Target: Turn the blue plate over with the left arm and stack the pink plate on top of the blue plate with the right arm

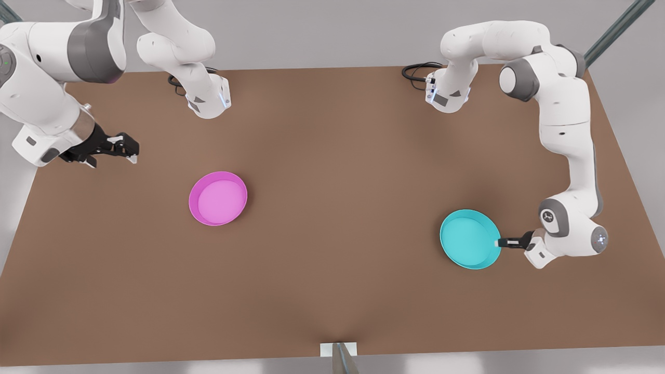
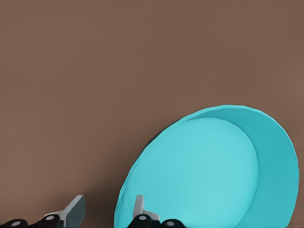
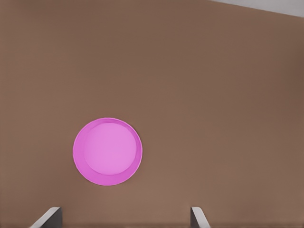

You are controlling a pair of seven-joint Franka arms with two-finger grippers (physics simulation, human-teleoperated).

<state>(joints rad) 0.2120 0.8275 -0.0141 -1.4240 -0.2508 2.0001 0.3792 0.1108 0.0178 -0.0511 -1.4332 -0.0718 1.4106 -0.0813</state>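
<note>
The blue plate (image 1: 469, 239) lies rim-up on the table at the front view's right. My left gripper (image 1: 500, 242) is at its edge on the front view's right, open. In the left wrist view the left gripper (image 2: 108, 213) straddles the rim of the blue plate (image 2: 209, 171), one finger inside the dish and one outside with a gap. The pink plate (image 1: 218, 198) lies rim-up left of centre in the front view. Above the table's left side in that view my right gripper (image 1: 127, 148) hovers open and holds nothing. The right wrist view looks down at the pink plate (image 3: 108, 151) past the right gripper (image 3: 124, 221).
The brown table (image 1: 332, 156) carries both arm bases along its far edge, with black cable (image 1: 415, 71) by the one on the front view's right. A small bracket (image 1: 338, 349) sits at the middle of the near edge. Bare tabletop lies between the plates.
</note>
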